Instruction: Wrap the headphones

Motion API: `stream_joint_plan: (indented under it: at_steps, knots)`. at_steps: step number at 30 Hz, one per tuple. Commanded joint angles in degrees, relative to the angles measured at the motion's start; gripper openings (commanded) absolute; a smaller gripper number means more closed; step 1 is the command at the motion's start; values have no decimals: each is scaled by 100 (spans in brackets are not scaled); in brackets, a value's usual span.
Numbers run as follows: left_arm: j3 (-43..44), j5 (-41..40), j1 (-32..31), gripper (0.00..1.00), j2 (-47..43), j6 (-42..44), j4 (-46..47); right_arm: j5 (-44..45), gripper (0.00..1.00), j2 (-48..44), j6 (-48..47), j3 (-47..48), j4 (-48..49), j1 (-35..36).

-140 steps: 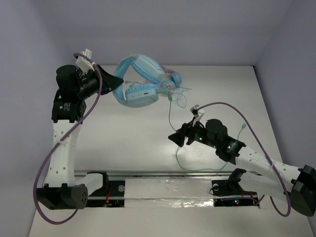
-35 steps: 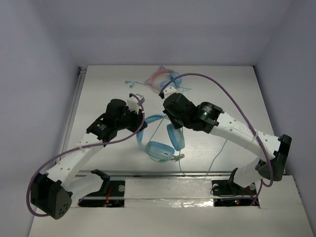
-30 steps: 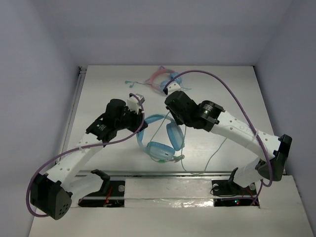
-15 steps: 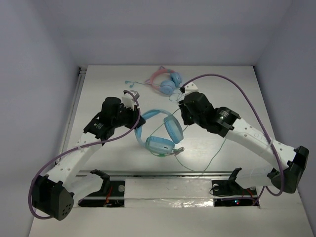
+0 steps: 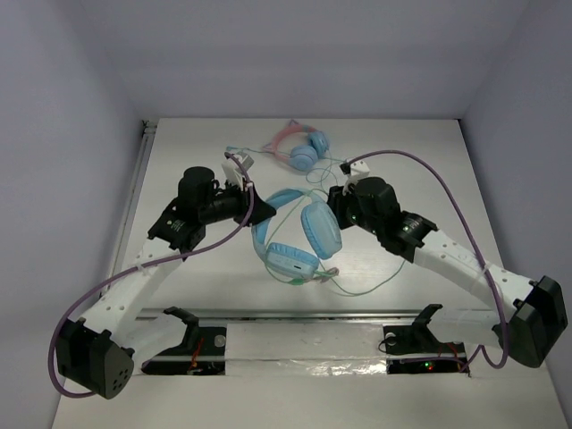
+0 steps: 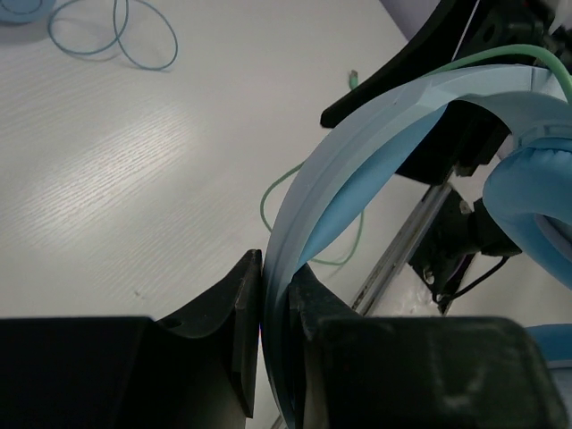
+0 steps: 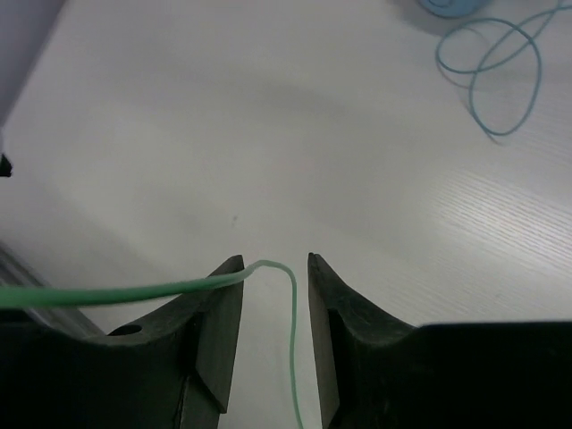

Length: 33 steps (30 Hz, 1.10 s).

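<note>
Now your right gripper (image 7: 266, 308), jaws parted around the green cable (image 7: 125, 290), has swung rightward off the headphones (image 5: 299, 234), laying a loop while your left gripper (image 6: 273, 304) clamps the headband (image 6: 375, 125).

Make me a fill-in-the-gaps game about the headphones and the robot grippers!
1. The left gripper is pinching the big headphones by their wide ____.
2. The thin cable between the right gripper's fingers is ____ in color.
3. The small headphones at the back have a ____ headband.

Missing words: headband; green; pink
</note>
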Motion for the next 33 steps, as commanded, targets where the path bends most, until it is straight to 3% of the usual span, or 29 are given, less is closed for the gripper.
stream_joint_plan:
  at_steps: [1, 5, 14, 20, 33]
  knots:
    - [458, 349, 63, 0, -179, -692, 873, -834, 42, -253, 268, -463, 1931, -38]
    - [651, 59, 63, 0, -161, -859, 865, -1256, 49, -43, 532, -947, 2909, -91]
    - [1152, -478, 63, 0, -64, -1044, 559, -1292, 50, 818, 883, -1642, 4264, -144]
    - [1617, -1049, 124, 0, 49, -1114, 241, -1494, 47, 872, 1209, -2108, 4617, -144]
    - [2005, -1138, 537, 0, 287, -1703, 610, -1907, 45, 1311, 1516, -2468, 4837, -144]
